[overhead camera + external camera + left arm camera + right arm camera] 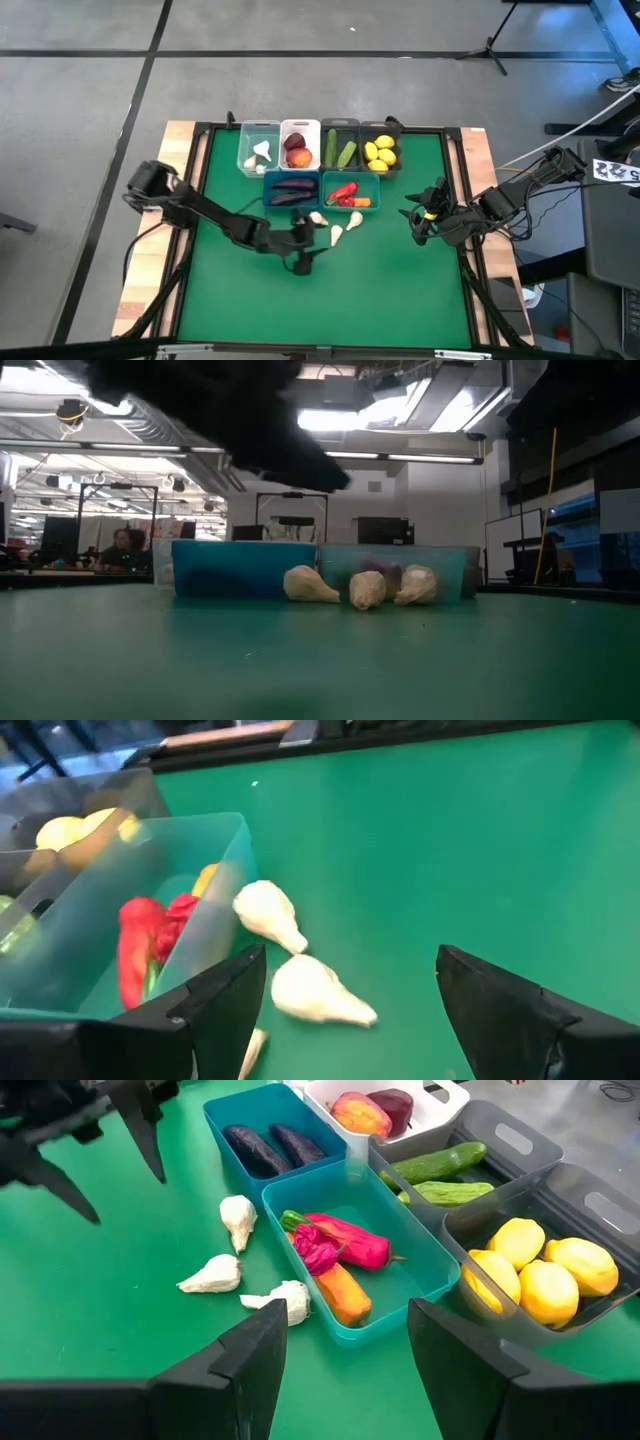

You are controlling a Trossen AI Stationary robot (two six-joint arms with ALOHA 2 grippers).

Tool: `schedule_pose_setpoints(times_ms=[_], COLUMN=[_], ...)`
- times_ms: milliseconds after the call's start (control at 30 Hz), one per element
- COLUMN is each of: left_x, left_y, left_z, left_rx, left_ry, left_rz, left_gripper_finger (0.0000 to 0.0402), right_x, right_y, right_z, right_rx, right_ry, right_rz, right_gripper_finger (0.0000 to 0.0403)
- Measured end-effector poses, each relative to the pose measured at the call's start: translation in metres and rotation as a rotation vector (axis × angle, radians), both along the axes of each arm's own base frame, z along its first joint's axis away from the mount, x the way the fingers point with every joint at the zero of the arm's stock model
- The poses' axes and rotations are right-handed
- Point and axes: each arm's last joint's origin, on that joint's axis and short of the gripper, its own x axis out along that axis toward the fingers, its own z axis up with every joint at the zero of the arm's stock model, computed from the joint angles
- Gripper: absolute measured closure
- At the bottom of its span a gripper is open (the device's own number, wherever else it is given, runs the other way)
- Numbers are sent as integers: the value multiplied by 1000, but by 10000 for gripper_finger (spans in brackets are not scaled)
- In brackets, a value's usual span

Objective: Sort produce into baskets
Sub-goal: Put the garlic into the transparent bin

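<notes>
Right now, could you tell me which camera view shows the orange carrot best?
The right wrist view: the carrot lies unobstructed in the teal bin. The high view shows only a small orange speck; I cannot make it out in the low or left wrist views.

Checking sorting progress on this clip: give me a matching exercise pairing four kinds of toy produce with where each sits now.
Column one:
1. yellow toy lemons
2. dark purple toy eggplants
3. green toy cucumbers
4. three loose white toy garlic bulbs

Column two:
A. blue plastic bin
B. bare green table mat, beside the teal plastic bin
C. dark smoky grey plastic bin at the end of the back row
D. dark smoky grey plastic bin next to the white plastic bin

Pairs: 1-C, 2-A, 3-D, 4-B
</notes>
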Motion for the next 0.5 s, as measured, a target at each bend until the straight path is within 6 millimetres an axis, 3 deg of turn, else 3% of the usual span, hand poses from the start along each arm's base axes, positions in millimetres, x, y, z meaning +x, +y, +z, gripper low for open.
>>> schedule_pose_setpoints(times_ms=[267,500], left_x=[45,51], left_y=[-1,5], left_z=[-6,-13], left_rx=[73,-37], left_ry=[7,-11], left_rz=[236,344], left_gripper_finger=[112,149], right_x=[0,0], right_y=[0,0], right_z=[0,0], right_rx=[0,-3], right_ry=[1,6], right_rz=[0,1], right_gripper_finger=[194,194])
